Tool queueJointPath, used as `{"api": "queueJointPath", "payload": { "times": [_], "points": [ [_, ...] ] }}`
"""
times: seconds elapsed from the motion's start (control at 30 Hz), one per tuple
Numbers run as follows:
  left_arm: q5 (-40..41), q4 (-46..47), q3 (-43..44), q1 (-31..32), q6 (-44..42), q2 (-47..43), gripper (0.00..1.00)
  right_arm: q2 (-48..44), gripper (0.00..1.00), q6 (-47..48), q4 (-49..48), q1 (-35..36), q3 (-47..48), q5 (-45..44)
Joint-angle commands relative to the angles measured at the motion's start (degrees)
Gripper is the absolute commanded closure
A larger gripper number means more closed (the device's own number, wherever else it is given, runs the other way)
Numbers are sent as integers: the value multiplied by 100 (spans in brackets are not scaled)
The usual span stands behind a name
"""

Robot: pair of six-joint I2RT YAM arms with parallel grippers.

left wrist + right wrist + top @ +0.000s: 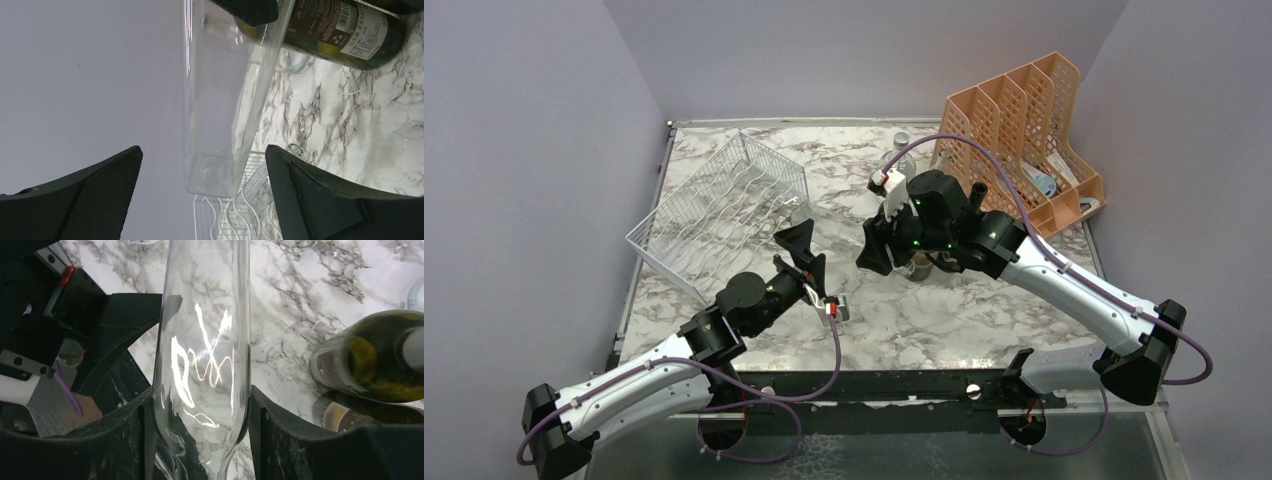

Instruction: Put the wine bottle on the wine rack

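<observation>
Here, beside the wine rack [724,215], the right gripper [200,405] clamps a clear bottle [205,315]; the left gripper [202,152] gapes empty.

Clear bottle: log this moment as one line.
right jaws: shut on clear bottle | left jaws: open, either side of its base, no contact | wine rack: back left | dark bottles: standing on table

2 arms [639,385] — white shells, black joints, purple cables [838,355], green lights [917,207].
</observation>
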State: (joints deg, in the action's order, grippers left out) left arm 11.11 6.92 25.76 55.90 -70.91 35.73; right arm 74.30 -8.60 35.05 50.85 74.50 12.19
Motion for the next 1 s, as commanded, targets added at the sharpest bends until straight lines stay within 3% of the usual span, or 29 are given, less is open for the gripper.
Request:
{"api": "queueJointPath", "payload": {
  "times": [0.0,0.27,0.47,0.77,0.97],
  "points": [
    [-100,120,85,9,191,-78,1,-280,99,-66,-706,-17,48,-516],
    [-473,181,580,0,1603,-540,1,-210,99,121,-1054,-18,-261,-722],
    [372,848,1090,1,3189,-727,1,-112,99,250,-1483,-14,-666,-622],
    [1203,38,2702,0,5542,-88,1,631,99,342,-2311,-1,-922,-202],
    [1601,-142,3035,0,6304,165,1,1414,99,350,-2781,162,-761,-197]
  ]
}}
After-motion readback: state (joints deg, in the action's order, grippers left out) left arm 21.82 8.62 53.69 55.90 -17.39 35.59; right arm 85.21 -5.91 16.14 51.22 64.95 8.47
